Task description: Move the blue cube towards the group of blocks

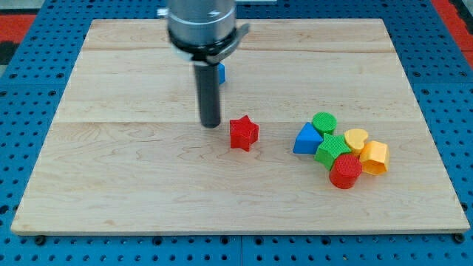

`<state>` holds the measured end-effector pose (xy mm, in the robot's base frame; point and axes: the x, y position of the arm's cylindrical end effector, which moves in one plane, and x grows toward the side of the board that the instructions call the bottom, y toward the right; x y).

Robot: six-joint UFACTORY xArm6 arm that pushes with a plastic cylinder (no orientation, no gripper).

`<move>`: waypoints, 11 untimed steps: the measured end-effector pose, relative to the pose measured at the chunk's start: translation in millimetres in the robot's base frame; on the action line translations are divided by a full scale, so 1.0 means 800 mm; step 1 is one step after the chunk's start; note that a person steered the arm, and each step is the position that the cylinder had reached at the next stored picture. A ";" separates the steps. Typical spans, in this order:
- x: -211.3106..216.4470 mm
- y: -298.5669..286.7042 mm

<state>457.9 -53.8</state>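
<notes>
The blue cube point(221, 72) is mostly hidden behind my rod; only a sliver shows at the rod's right side, in the upper middle of the wooden board point(111, 148). My tip point(211, 124) rests on the board below the cube and just left of a red star point(243, 133). The group of blocks lies at the view's right: a blue triangular block point(306, 140), a green cylinder point(324, 122), a green star point(333, 148), a red cylinder point(344, 171), a yellow rounded block point(357, 138) and a yellow-orange block point(375, 157).
The board lies on a blue pegboard surface point(44, 29). The arm's grey wrist point(202, 26) hangs over the board's top edge.
</notes>
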 end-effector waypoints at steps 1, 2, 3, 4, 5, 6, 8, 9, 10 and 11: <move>0.016 0.055; 0.014 0.147; 0.004 0.059; -0.010 -0.016; -0.091 -0.033; -0.170 -0.033; -0.168 0.050; -0.061 0.124; -0.104 0.065; -0.172 0.086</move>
